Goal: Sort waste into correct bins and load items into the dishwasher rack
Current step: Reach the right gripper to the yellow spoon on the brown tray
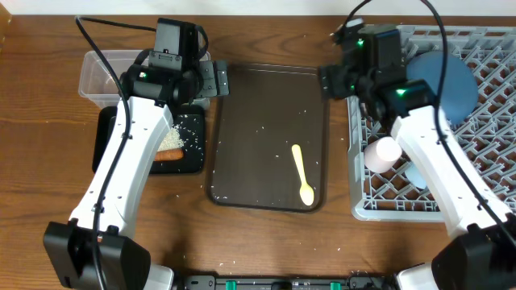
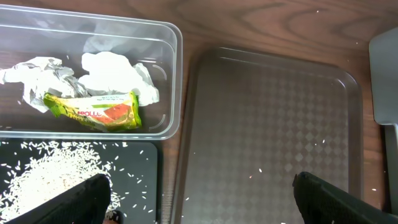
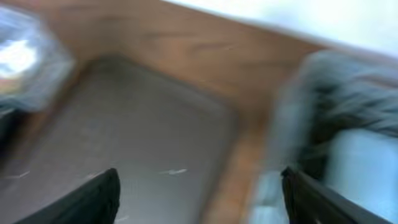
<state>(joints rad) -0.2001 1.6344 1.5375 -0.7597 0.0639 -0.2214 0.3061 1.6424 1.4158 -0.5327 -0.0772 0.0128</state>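
Cream-yellow spoon [image 1: 300,171]; dark-brown diamond-patterned tray [image 2: 267,124]; yellow-green-orange wrapper [image 2: 96,111]; blue plate [image 1: 455,79]; light-grey rack [image 1: 493,141]

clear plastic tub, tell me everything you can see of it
The clear plastic tub is rectangular, with rounded corners and see-through walls. It stands upright on the wooden table, left of the dark-brown tray and close beside the black tub holding rice; whether the tubs touch is unclear. Inside lie crumpled white tissue and a yellow-green-orange printed wrapper. The left claw hangs open, clear of it.
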